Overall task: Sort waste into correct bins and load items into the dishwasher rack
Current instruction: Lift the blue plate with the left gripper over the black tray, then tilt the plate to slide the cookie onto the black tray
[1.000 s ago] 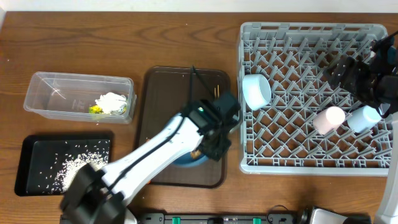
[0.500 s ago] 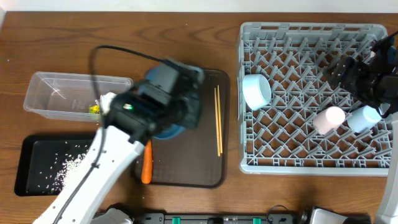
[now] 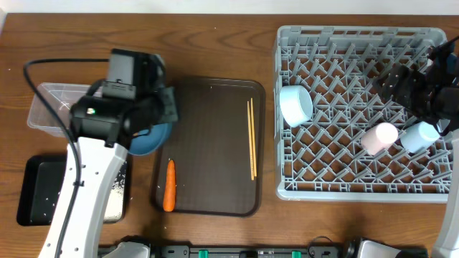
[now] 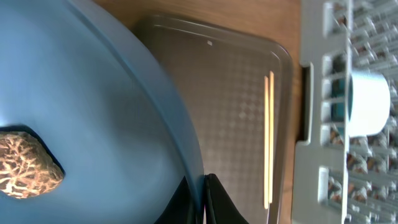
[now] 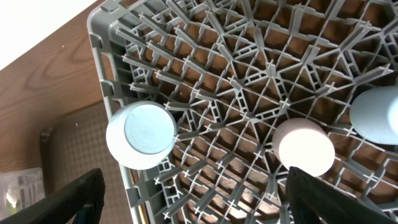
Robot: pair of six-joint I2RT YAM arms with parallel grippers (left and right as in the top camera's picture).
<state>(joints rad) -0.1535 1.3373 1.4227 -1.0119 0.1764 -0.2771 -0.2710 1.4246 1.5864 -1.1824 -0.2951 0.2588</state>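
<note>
Closest in the left wrist view, the left gripper (image 4: 200, 199) is clamped on the rim of the large blue round plate (image 4: 93, 93), one dark finger on each face at the bottom centre of the frame. The plate fills the left half of that view, and the small brown food lump (image 4: 25, 165) sits on it at the left edge. Beyond the rim lie the dark brown serving tray (image 4: 236, 93) and then the pair of wooden chopsticks (image 4: 268, 137), side by side along the tray's right side.

In the overhead view, the black tray (image 3: 36, 193) lies at the lower left with white rice grains (image 3: 115, 199) in it. The orange carrot (image 3: 169, 185) lies on the lower left part of the serving tray. Above these, the plate shows partly from under the left arm, just left of the serving tray. The clear tub (image 3: 44, 107) is at the middle left, largely covered by the arm.

The grey dishwasher rack (image 3: 344, 183) fills the right of the frame. The right gripper (image 5: 193, 185) hangs over it with its jaws wide apart, holding nothing. Below it the pale blue bowl (image 5: 140, 135) sits at the rack's left wall. The pink cup (image 5: 305, 149) and the light-blue cup (image 5: 379, 115) lie just beside each other further right.
</note>
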